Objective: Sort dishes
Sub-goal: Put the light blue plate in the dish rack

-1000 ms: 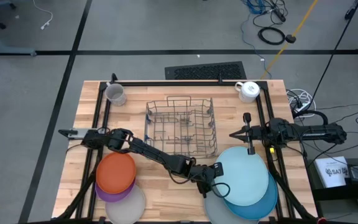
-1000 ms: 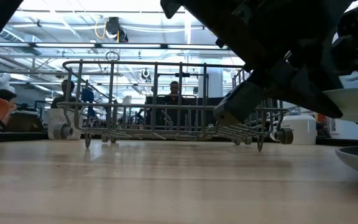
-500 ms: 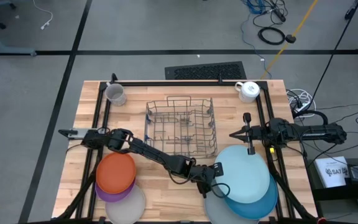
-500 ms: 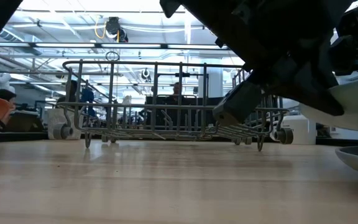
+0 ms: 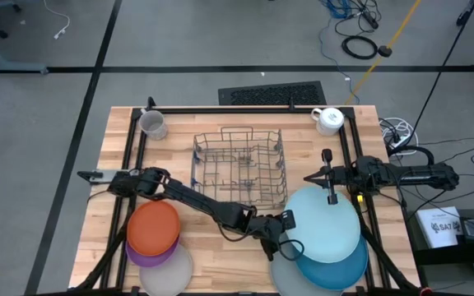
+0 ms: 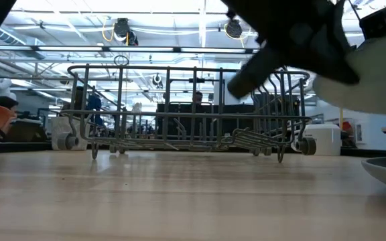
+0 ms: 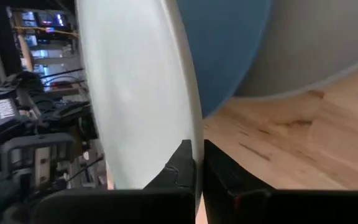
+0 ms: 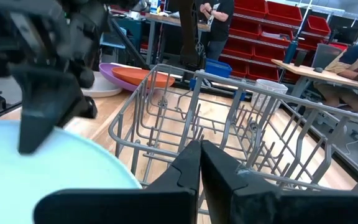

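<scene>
At the worktop's [image 5: 220,247] 5 o'clock corner, the left gripper [image 5: 285,224], clamped on the light blue plate's [image 5: 326,226] rim, now has it higher off the darker blue plate [image 5: 348,267] than a second ago, toward the rack [image 5: 239,168]; the right gripper [image 5: 329,177] waits shut at 3 o'clock.

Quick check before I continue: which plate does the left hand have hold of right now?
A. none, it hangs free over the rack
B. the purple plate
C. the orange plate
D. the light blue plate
D: the left hand is shut on the left rim of the light blue plate, which it holds above the darker blue plate; the right hand waits near the table's right edge.
</scene>
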Controlling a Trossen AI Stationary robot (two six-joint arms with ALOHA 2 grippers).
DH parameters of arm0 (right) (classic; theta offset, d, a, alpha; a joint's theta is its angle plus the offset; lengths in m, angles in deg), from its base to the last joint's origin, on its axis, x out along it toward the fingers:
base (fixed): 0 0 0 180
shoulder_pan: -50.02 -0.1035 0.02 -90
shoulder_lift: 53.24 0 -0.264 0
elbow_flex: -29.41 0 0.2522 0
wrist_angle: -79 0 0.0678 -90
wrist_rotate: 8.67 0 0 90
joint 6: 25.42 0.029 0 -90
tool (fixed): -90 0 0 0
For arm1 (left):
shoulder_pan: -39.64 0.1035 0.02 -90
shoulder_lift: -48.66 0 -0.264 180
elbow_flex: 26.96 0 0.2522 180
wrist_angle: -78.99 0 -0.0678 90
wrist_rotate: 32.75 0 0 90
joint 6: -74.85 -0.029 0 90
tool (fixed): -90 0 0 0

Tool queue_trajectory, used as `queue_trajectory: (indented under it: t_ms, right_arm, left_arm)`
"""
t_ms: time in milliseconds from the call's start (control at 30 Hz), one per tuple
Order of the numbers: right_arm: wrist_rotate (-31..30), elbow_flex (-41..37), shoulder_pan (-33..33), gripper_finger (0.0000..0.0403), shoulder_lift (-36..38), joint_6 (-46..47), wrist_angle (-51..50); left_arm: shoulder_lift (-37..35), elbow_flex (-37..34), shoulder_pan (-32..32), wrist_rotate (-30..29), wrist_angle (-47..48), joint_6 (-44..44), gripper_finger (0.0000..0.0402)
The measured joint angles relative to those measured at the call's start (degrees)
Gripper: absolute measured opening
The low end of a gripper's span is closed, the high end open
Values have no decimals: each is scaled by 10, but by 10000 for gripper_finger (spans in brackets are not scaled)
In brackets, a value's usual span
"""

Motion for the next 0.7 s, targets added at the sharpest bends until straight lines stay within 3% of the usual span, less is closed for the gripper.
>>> queue_trajectory:
  t_ms: [367,700]
  right_arm:
    - [-1,0,0,9,0,-15,12]
    - [-29,0,0,9,0,-36,125]
  left_arm:
    - [-76,0,-13,70,121,164,1]
    - [-150,0,-40,81,155,274,0]
